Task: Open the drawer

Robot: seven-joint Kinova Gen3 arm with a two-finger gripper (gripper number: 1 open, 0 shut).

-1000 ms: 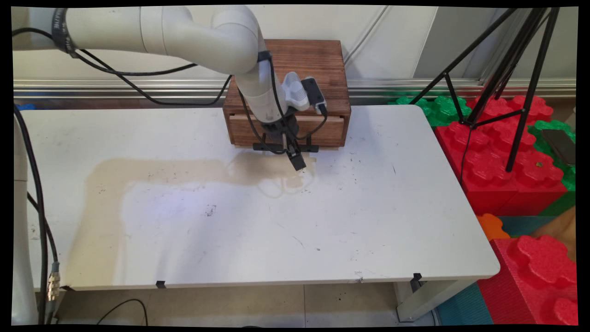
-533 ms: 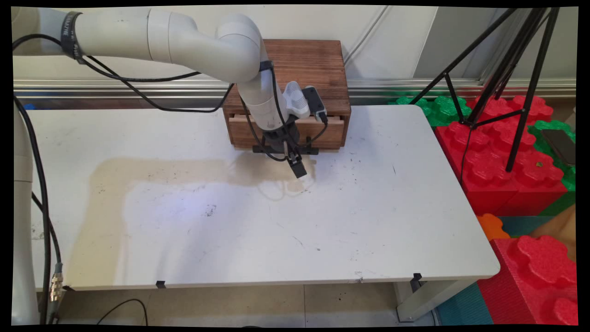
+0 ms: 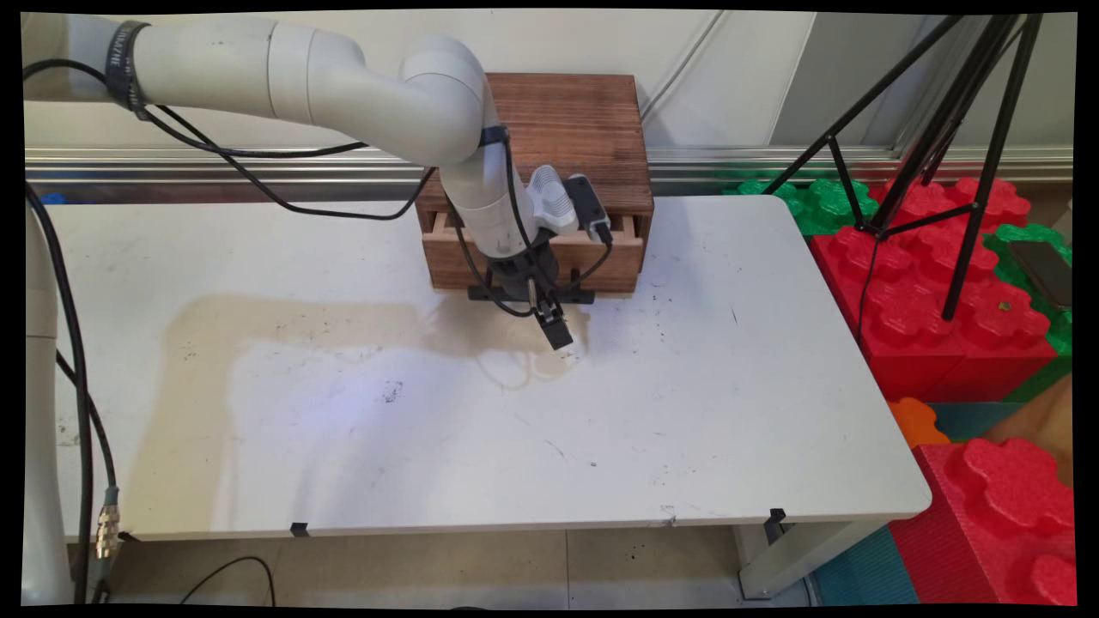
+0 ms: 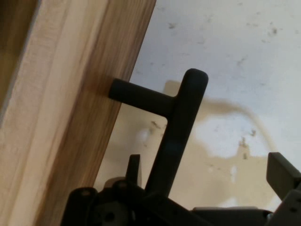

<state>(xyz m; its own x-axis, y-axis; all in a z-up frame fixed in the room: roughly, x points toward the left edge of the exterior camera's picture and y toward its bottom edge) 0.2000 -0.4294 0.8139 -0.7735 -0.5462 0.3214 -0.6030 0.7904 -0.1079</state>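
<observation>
Arm: as it comes in from the upper left, the white arm (image 3: 283, 73) runs flat across the top, bends at a big round joint, then drops down in front of the wooden box (image 3: 549, 163)
Wrist: it leans a bit, so the top is nearer the box and the black tip sticks out toward the near side of the table (image 3: 687, 412)
Cables: black cables (image 3: 258, 167) hang in a loop under the arm and run down the wrist
Gripper: the black gripper (image 3: 549, 319) sits low, just above the table, right in front of the box
Fingers: in the hand view one finger (image 4: 133, 168) is on the box side of the black bar and the other finger (image 4: 283, 173) is far off on the other side, so they are wide apart and are not pinching the bar
Handle: a black handle (image 4: 181, 127) sticks out from the drawer front on a short post; its long bar runs down between the fingers into the black parts of the gripper, and I cannot tell if it touches them
Drawer: the drawer (image 3: 601, 249) is pulled out a little from the box, with a thin gap showing along its top edge
Box: it stands at the far edge of the table, near the middle, by the wall
Table: a big tan stain (image 3: 300, 322) spreads out from under the gripper to the left
Beside the table: red foam blocks (image 3: 936, 283) and a black tripod (image 3: 953, 163) stand on the right
</observation>
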